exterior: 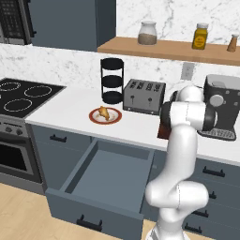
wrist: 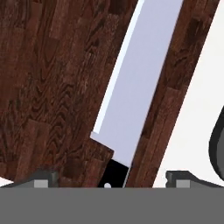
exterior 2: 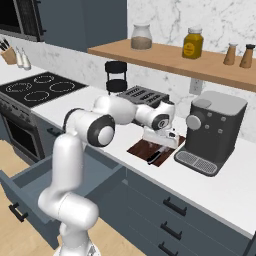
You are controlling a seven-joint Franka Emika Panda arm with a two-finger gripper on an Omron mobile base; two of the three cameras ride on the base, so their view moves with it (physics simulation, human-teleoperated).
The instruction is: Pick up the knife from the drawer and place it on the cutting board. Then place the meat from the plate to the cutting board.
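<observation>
Slim steel knife (wrist: pixel 135 83) (grainy cutting board (wrist: pixel 52 87))

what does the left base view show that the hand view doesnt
Left base view alone: the round red-rimmed plate bearing the golden-brown meat, and the wide blue-grey drawer pulled open. Hand view alone: the slim knife with its silver blade lying on the board, and the open gripper astride its black handle. Both: the dark reddish-brown wooden cutting board.
</observation>
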